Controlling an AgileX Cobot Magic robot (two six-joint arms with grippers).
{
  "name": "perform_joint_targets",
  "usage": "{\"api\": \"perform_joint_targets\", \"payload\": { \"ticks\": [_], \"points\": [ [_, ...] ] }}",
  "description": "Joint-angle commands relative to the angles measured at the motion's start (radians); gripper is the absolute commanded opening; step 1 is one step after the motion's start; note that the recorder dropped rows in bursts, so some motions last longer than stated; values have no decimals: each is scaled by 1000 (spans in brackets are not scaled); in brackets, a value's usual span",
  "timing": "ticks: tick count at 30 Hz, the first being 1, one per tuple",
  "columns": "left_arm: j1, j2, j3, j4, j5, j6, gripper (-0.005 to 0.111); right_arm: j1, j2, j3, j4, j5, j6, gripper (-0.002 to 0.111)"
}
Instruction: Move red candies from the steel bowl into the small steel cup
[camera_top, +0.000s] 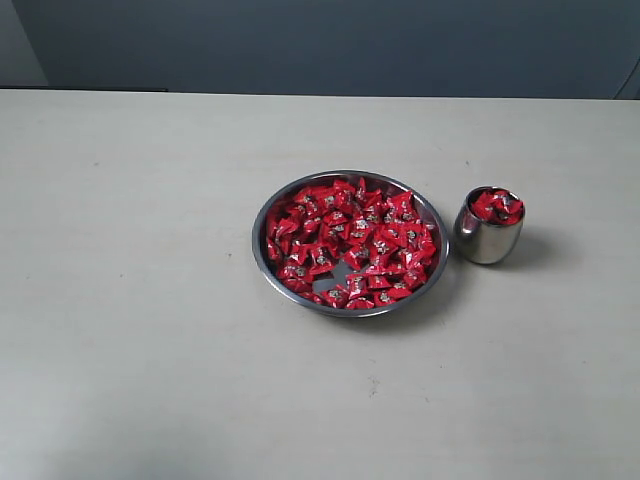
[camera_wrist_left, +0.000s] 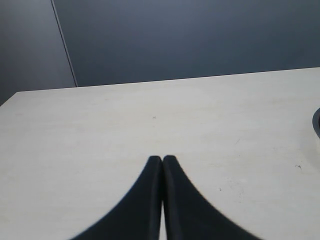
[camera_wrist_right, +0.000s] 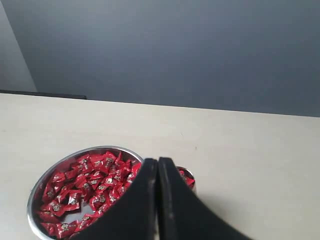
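**A:** Right gripper (camera_wrist_right: 158, 161) first: spread or closed?

**B:** Pressed together, tip against tip, pinching nothing. Same for the left gripper (camera_wrist_left: 162, 159): shut flat, empty, hanging over bare table (camera_wrist_left: 100, 130).

**A:** And the goods, relative to the right one?

**B:** Steel bowl (camera_wrist_right: 35, 195) just ahead of the tips and off to one side, heaped with red candies (camera_wrist_right: 85, 187). Small steel cup (camera_wrist_right: 192, 184) right beyond the tips, mostly hidden behind them (only a sliver of rim and a bit of red on show).

**A:** From the left one?

**B:** Well off to the side. Only an edge of the bowl's rim at the border of that wrist view, and no cup at all.

**A:** Stage of the task?

**B:** Partway through, judging by the exterior view. Several candies in the cup already, about level with its rim. Plenty more in the bowl, with one bare patch of steel near the middle. Neither arm over the dishes there, so probably between picks rather than mid-carry.

**A:** Next move?

**B:** Probably one for the right gripper, being the nearer. Open the jaws, drop onto a single candy at the edge of that bare patch, close on its wrapper alone, lift, cross to the cup, release low.

**A:** Any catch?

**B:** Slippery crinkled wrappers packed tight, so easy to nip two at once. Little room left in the cup too, hence some risk of a candy rolling off the heap onto the table.
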Motion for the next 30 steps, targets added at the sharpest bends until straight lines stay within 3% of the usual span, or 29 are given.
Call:
{"api": "perform_joint_targets", "payload": {
  "ticks": [1, 11, 18, 26, 30],
  "points": [
    [2, -5, -8, 2, -2, -2, 0, -2, -4, 3, 2, -10, -4, -1],
    [2, -5, -8, 2, -2, -2, 0, -2, -20, 19, -31, -25, -4, -1],
    [2, -5, -8, 2, -2, -2, 0, -4, -157, 195, -31, -194, -4, -1],
    [2, -5, -8, 2, -2, -2, 0, -180, -292, 397, 10, -266, -2, -1],
    [2, -5, -8, 2, -2, -2, 0, -189, -310, 413, 27, -244, -2, -1]
  ]
}}
